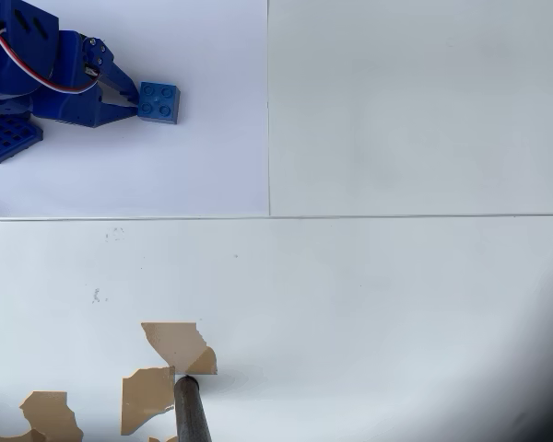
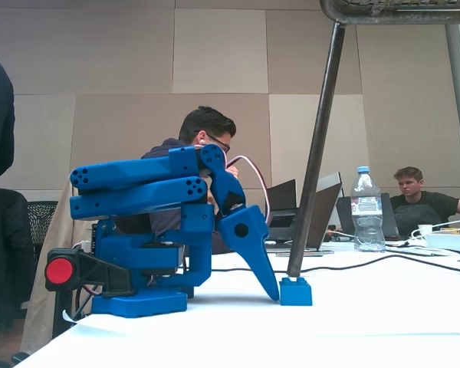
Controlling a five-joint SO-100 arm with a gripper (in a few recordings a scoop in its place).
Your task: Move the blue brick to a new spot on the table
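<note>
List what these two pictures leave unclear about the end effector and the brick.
- Grip: in the overhead view the end effector meets the brick, but open or shut is unclear.
- Contact: in the fixed view the fingertip touches the brick's left side, but how firmly is unclear.
- Arm: cut off by the overhead view's left edge.

The bench (image 1: 396, 295) is evenly and brightly lit in the overhead view, darkened at the lower-right corner; the fixed view is soft, slightly hazy.

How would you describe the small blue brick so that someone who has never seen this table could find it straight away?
In the overhead view, start at the blue robot arm in the table's upper left corner. Just right of its fingers sits the blue brick. It is small and square with four round studs on top, unlike the perforated base plate at the left edge.
</note>
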